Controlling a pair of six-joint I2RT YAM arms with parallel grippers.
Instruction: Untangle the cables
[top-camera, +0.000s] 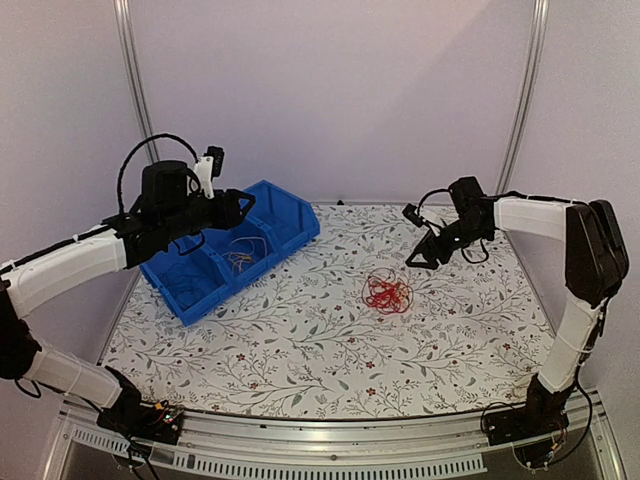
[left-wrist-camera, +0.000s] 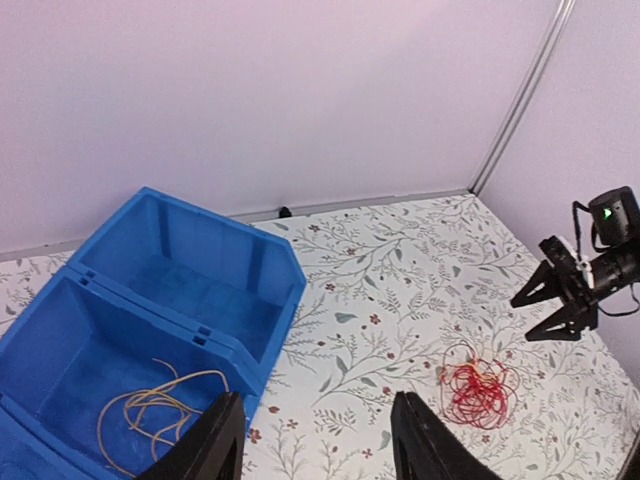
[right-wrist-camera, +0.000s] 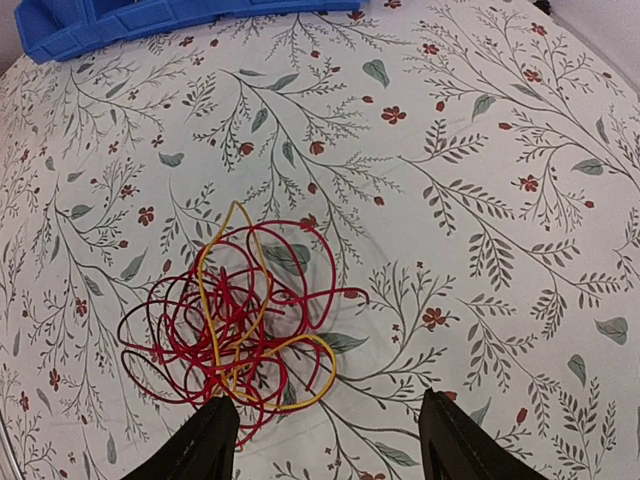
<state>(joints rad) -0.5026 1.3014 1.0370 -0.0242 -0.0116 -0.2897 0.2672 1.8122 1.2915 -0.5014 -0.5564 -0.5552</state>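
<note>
A tangle of red cable with an orange-yellow strand through it (top-camera: 387, 293) lies on the flowered table, right of centre. It shows in the right wrist view (right-wrist-camera: 225, 320) and the left wrist view (left-wrist-camera: 478, 388). A loose orange-yellow cable (top-camera: 238, 258) lies in the middle compartment of the blue bin (top-camera: 290, 236), also in the left wrist view (left-wrist-camera: 160, 412). My left gripper (top-camera: 245, 205) is open and empty, held above the bin. My right gripper (top-camera: 425, 253) is open and empty, hovering up and right of the tangle. A dark blue cable shows in the bin's nearest compartment.
The blue bin (left-wrist-camera: 262, 257) stands at the back left of the table, angled, with divided compartments. A metal rail (top-camera: 300, 437) runs along the table's near edge. Purple walls close in the back and sides.
</note>
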